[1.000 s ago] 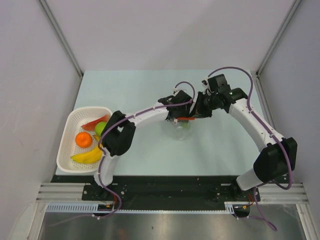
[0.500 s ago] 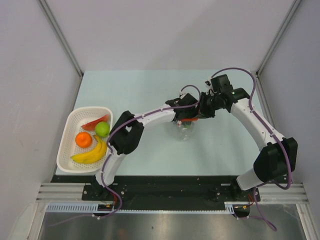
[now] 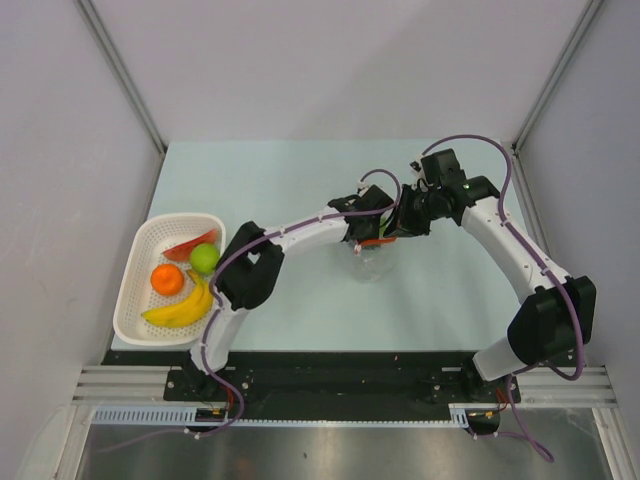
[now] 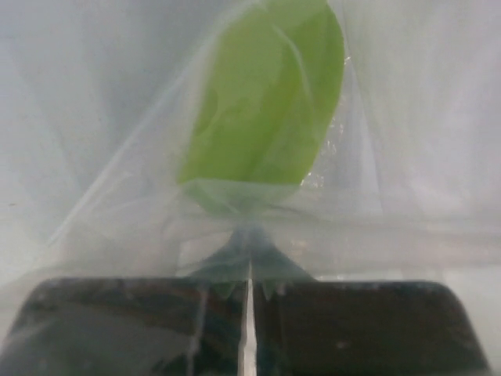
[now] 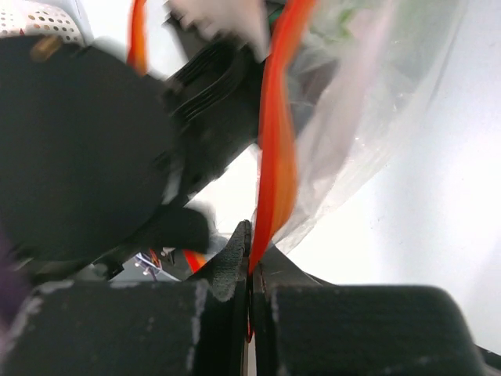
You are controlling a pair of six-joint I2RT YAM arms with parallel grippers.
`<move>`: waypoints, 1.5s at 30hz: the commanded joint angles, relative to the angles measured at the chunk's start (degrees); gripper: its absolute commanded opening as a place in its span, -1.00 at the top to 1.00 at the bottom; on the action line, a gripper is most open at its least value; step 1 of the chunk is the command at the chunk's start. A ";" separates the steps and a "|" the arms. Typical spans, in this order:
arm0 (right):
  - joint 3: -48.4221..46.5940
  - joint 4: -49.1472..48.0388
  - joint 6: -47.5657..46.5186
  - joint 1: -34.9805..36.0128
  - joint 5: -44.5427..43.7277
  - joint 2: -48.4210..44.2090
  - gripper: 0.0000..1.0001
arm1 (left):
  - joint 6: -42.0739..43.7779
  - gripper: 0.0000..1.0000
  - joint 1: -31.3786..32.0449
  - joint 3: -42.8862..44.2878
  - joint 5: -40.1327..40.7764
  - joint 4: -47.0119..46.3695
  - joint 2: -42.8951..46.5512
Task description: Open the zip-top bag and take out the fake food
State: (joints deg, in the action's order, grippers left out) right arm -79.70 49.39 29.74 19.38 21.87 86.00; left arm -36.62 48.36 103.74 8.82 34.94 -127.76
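The clear zip-top bag (image 3: pixel 368 264) hangs at mid-table. My right gripper (image 3: pixel 398 228) (image 5: pixel 250 235) is shut on its red zip strip (image 5: pixel 275 149) and holds the mouth up. My left gripper (image 3: pixel 373 230) (image 4: pixel 250 235) has reached into the mouth. Crinkled film lies over its fingers. Its jaws are shut, with their tips at the lower edge of a flat green piece of fake food (image 4: pixel 266 102) (image 3: pixel 383 214). More fake food lies in the white basket (image 3: pixel 133 298): a red slice (image 3: pixel 189 245), a round green fruit (image 3: pixel 204 258), an orange (image 3: pixel 167 279) and a banana (image 3: pixel 181 310).
The basket sits at the table's left edge, beside the left arm's elbow (image 3: pixel 250 275). The two wrists crowd together over the bag. Grey walls enclose the pale table (image 3: pixel 300 180) on three sides.
The left gripper has pushed a little further right into the bag's mouth and has gone from open to shut. The right gripper has kept its hold on the strip.
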 commanded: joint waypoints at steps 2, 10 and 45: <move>-0.37 -1.31 -1.08 -0.04 -0.43 -1.97 1.00 | 4.54 0.75 -0.19 -5.30 0.24 -2.06 10.86; -0.63 -4.56 0.67 4.25 11.35 -1.97 1.00 | 2.17 0.29 -0.28 -13.03 7.34 -3.90 19.12; -0.72 -2.45 -1.61 3.65 13.90 -0.13 1.00 | 6.56 -0.19 -0.46 -1.62 3.40 4.52 1.29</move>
State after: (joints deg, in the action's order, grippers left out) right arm -79.59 47.83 30.00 21.19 30.17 86.94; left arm -30.35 48.21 99.88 13.15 35.14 -123.13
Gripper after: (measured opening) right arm 0.006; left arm 0.630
